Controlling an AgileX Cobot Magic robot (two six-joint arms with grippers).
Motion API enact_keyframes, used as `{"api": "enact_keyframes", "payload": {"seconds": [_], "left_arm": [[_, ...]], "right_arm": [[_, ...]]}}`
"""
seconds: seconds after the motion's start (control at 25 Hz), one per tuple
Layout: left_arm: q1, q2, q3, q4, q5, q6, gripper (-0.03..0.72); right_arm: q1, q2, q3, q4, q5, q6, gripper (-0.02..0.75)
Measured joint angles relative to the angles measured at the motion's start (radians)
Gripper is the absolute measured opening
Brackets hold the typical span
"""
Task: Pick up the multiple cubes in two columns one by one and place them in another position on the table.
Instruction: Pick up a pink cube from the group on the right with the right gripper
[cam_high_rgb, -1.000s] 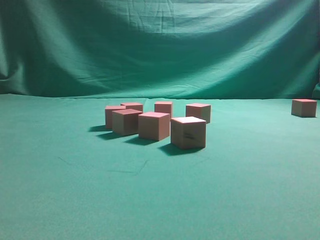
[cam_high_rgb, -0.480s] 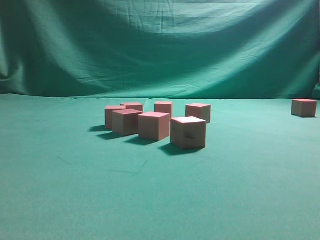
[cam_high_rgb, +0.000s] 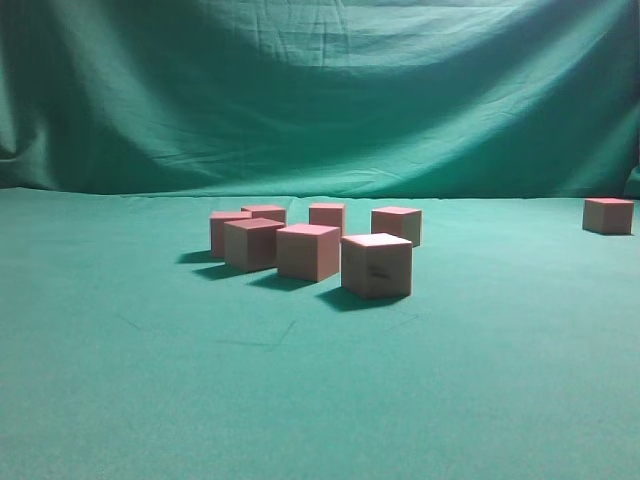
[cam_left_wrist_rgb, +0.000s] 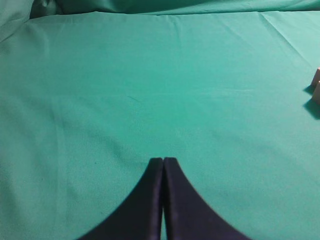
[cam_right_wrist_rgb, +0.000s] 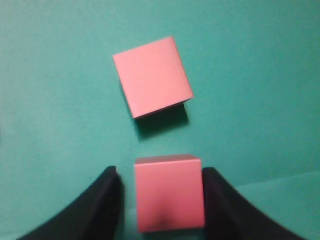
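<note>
Exterior: seven cubes (cam_high_rgb: 376, 264) clustered mid-table (cam_high_rgb: 150, 400), one lone cube (cam_high_rgb: 608, 215) far right; no arm visible. Left wrist: left gripper (cam_left_wrist_rgb: 163, 161) pressed together, empty, over bare cloth. Right wrist: right gripper (cam_right_wrist_rgb: 160, 192) straddles a cube (cam_right_wrist_rgb: 169, 192), jaws near both faces, contact unclear; a second cube (cam_right_wrist_rgb: 152, 76) lies just beyond, so keep the jaws centred and square, and lift straight up.

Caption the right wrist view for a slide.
Right hand straddling one pink cube, a second cube lying just ahead on green cloth.
</note>
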Motion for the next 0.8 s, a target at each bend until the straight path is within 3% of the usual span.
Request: {"api": "enact_keyframes", "payload": {"seconds": [0.08,0.4,0.8], "left_arm": [[0.0,0.0,0.0,0.0,0.0,0.0,0.0],[0.0,0.0,0.0,0.0,0.0,0.0,0.0],[0.0,0.0,0.0,0.0,0.0,0.0,0.0]], "right_arm": [[0.0,0.0,0.0,0.0,0.002,0.0,0.251],[0.0,0.0,0.0,0.005,0.029,0.0,0.258],[0.029,-0.263,0.0,0.107,0.314,0.0,0.258]]}}
